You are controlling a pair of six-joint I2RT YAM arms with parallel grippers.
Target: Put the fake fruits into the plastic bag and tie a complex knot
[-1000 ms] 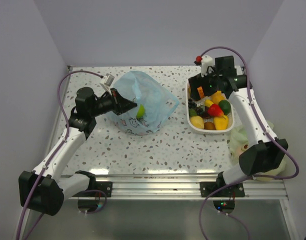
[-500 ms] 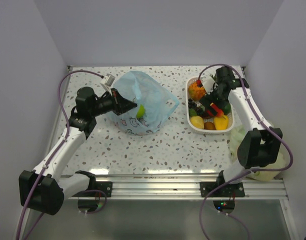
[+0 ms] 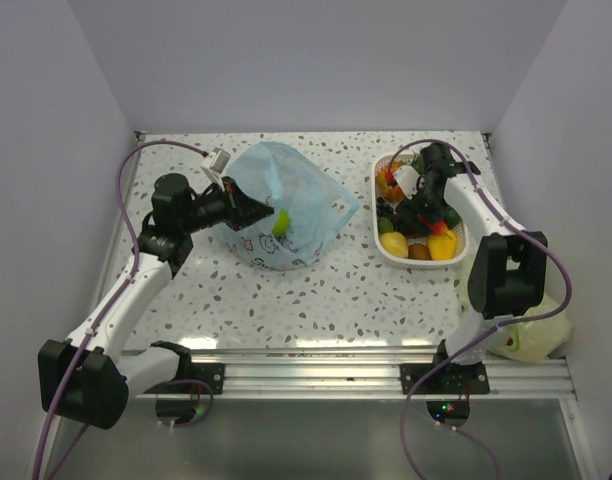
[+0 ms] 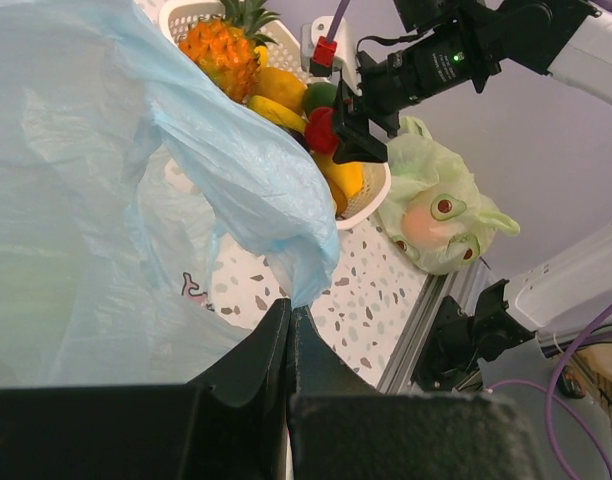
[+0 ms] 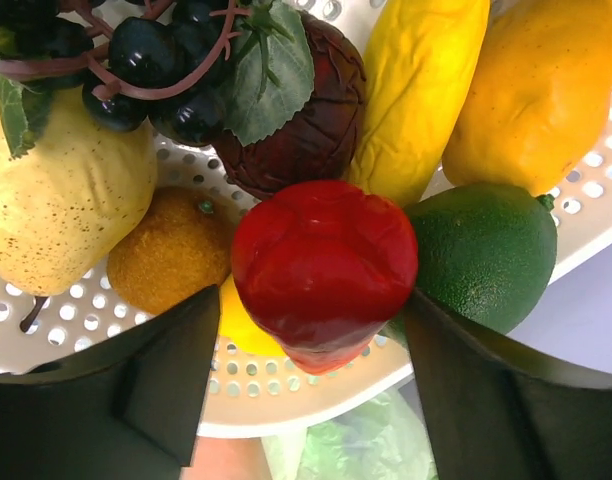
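The light-blue plastic bag (image 3: 291,200) (image 4: 106,200) sits at the table's middle left with a green fruit (image 3: 281,222) inside. My left gripper (image 3: 259,212) (image 4: 290,305) is shut on the bag's edge and holds it up. The other fake fruits lie in a white perforated basket (image 3: 377,195) (image 5: 316,400) at the right, among them a pineapple (image 4: 221,50), dark grapes (image 5: 156,60) and a green lime (image 5: 486,250). My right gripper (image 3: 427,214) (image 5: 314,295) is down in the basket. Its open jaws straddle a red pepper (image 5: 321,260), close to both its sides.
A pale green bag with a cartoon face (image 3: 531,335) (image 4: 436,205) lies at the right, beside the basket and near the right arm's base. An aluminium rail (image 3: 306,375) runs along the table's near edge. Walls close off the left, back and right sides.
The right arm swung inward and lowered its gripper into the basket, around the red pepper, with the jaws narrowing a little. The left gripper and the bag stayed put.
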